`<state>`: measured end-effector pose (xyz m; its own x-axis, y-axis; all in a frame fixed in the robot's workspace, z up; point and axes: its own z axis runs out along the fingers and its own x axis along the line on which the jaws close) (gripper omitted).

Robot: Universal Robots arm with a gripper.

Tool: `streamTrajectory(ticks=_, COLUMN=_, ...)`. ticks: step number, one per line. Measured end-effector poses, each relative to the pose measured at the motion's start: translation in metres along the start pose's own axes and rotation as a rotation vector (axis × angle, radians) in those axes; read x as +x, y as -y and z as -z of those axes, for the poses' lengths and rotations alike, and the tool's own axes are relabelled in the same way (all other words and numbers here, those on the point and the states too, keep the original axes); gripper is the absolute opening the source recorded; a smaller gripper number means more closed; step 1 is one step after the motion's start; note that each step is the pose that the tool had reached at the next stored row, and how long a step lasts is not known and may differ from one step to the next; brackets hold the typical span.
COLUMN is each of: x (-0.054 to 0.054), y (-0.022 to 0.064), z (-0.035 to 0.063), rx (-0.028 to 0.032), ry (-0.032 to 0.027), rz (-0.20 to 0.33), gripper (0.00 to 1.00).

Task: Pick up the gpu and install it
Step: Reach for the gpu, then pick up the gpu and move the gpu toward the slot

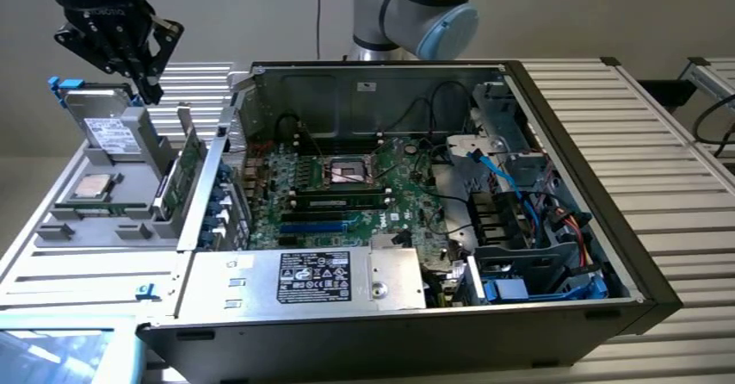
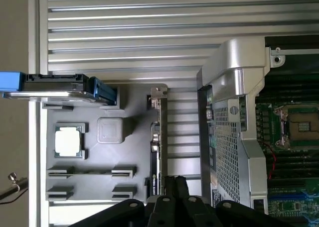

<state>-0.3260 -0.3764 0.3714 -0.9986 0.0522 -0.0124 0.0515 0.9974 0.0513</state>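
Pincer (image 2: pixel 172 187) closed tight and holding nothing, hanging above the grey tray (image 2: pixel 99 162). Gpu (image 2: pixel 157 137) stands on edge in a slot at the tray's side nearest the computer case (image 1: pixel 344 100), untouched. Approach step, my judgement: centre over the card's top edge, square to its thin faces, clear of the bracket end; any lift should go straight so the slot does not bind. Count on tray: one gpu, one processor chip (image 2: pixel 68 141), one drive (image 2: pixel 55 85). Beyond the tray: one case.

Black label (image 1: pixel 313 276) on silver box (image 1: pixel 219 288): white print and marks, too small to read. White label (image 1: pixel 112 132) on upright drive (image 1: pixel 96 105): illegible. Text readable: "ROBOTIQ" on the gripper, "DELL" on the motherboard.
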Motion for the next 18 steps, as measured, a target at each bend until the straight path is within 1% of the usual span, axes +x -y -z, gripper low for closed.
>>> streamTrajectory(ticks=8, x=0.0, y=0.0, z=0.0, rx=0.0001, ry=0.0, rz=0.0, gripper=0.13)
streamTrajectory(ticks=10, x=0.0, y=0.0, z=0.0, rx=0.0001, ry=-0.0001, rz=0.0, gripper=0.25)
streamTrajectory(ticks=11, x=0.0, y=0.0, z=0.0, rx=0.0001, ry=-0.0001, rz=0.0, gripper=0.25)
streamTrajectory(ticks=14, x=0.0003, y=0.0, z=0.0, rx=0.0003, ry=0.0005, rz=-0.001, gripper=0.43)
streamTrajectory(ticks=16, x=0.0027, y=0.0002, z=-0.0019, rx=0.0, ry=0.0065, rz=-0.003, gripper=0.43)
streamTrajectory(ticks=17, x=0.0048, y=0.0004, z=-0.0035, rx=-0.0002, ry=0.0083, rz=-0.004, gripper=0.49)
streamTrajectory(ticks=18, x=0.0071, y=0.0006, z=-0.0052, rx=-0.0003, ry=0.0097, rz=-0.005, gripper=0.49)
